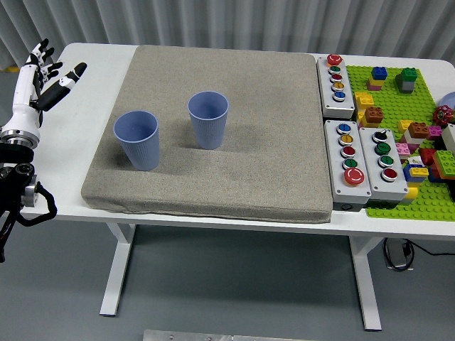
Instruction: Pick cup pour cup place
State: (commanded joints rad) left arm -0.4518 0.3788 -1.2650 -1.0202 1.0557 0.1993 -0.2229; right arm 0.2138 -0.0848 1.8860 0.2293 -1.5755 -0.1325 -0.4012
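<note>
We're seeing the left hand [39, 82] hovering at the table's far-left edge, fingers spread apart & gripping nothing, thumb pointing toward the mat. Both blue cups are standing upright on the grey mat [234, 128], well apart from that hand. The near cup [137, 140] is sitting to the hand's right & closer to the table's front edge; the far cup [208, 119] is standing just beyond it, further right. Neither is touching the other. W/ the white table [85, 78] bare between hand & mat. Button boxes [353, 145] & a green brick plate [409, 135] are lying on the right side.
</note>
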